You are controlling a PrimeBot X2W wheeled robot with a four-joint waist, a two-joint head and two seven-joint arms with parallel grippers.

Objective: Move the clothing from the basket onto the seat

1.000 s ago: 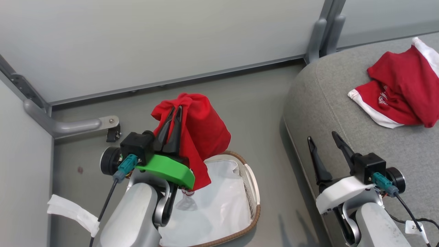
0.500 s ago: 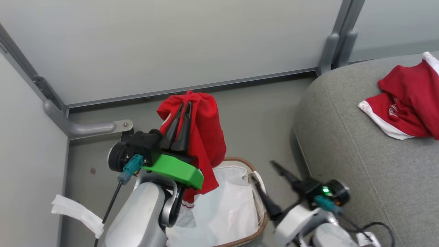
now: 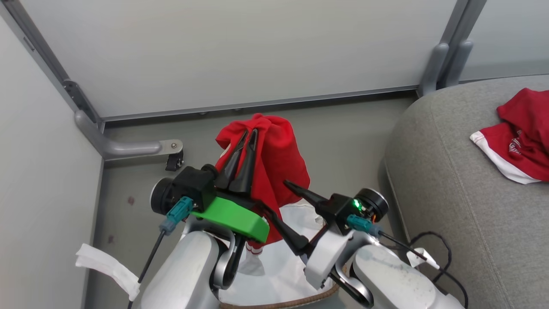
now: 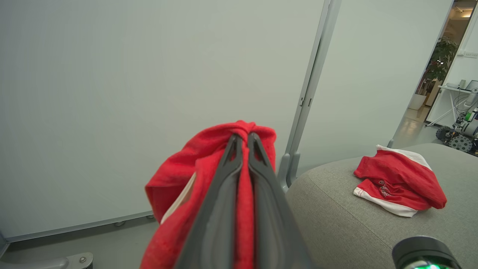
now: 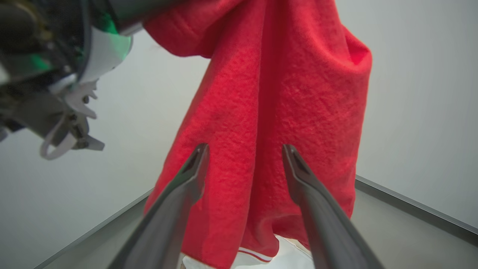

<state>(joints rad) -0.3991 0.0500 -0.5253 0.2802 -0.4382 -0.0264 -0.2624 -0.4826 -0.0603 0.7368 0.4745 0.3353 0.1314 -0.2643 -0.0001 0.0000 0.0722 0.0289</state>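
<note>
Head cam: high, looking down at floor (image 3: pixel 343 128). Left wrist: level, facing wall (image 4: pixel 112 74) and sofa (image 4: pixel 336 224). Right wrist: close on red garment (image 5: pixel 269 93), shared by all three.

This looks like a robotics lab or office test bay. Plain pale grey partition panels (image 4: pixel 112 93), joined by a grey metal post (image 4: pixel 310 86), stand just beyond the left claw (image 4: pixel 244 136). Far to that claw's right, an open room holds a potted green plant (image 4: pixel 444 52), a white desk (image 4: pixel 453 89) and a small knobbly-wheeled machine (image 4: pixel 461 132).
</note>
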